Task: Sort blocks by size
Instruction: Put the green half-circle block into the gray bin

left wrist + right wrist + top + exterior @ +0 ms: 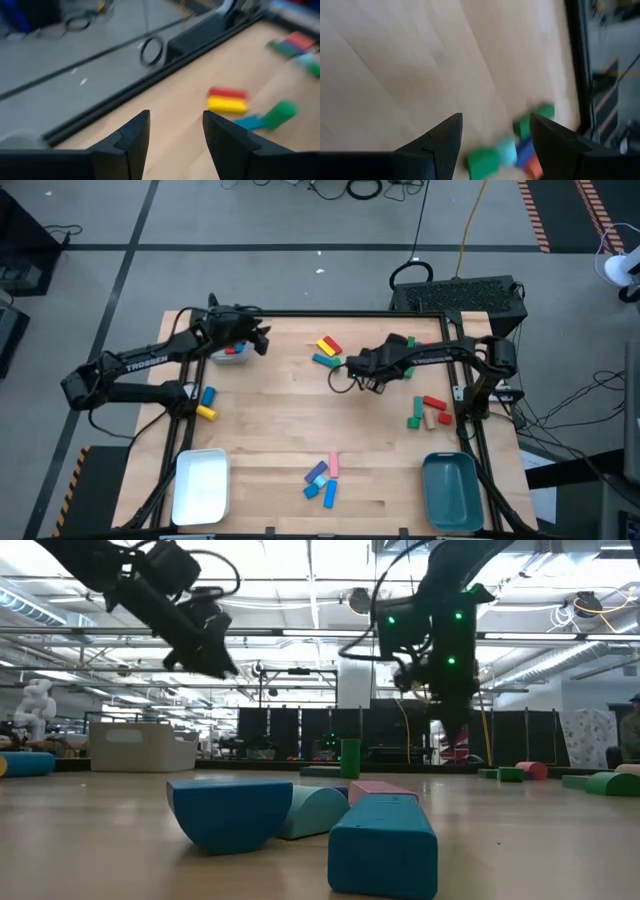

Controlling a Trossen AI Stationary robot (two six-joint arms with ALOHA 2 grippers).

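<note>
My left gripper (263, 339) is open and empty, up in the air at the table's far left; its wrist view (175, 134) looks past it at a red and yellow block pair (227, 99), a teal bar (249, 121) and a green cylinder (280, 113). My right gripper (349, 366) is open and empty over the middle of the table, beside the red, yellow and teal blocks (326, 350). Its wrist view (495, 140) shows green (482, 160), teal and blue blocks lying on the wood. Other blocks lie in loose groups on the table.
A small tray (234, 354) with red and blue blocks sits under the left gripper. Blue and yellow blocks (207, 403) lie at the left, green, red and tan ones (427, 411) at the right, pink, purple and blue ones (322, 478) near the front. White tray (203, 486) front left, teal tray (450, 491) front right.
</note>
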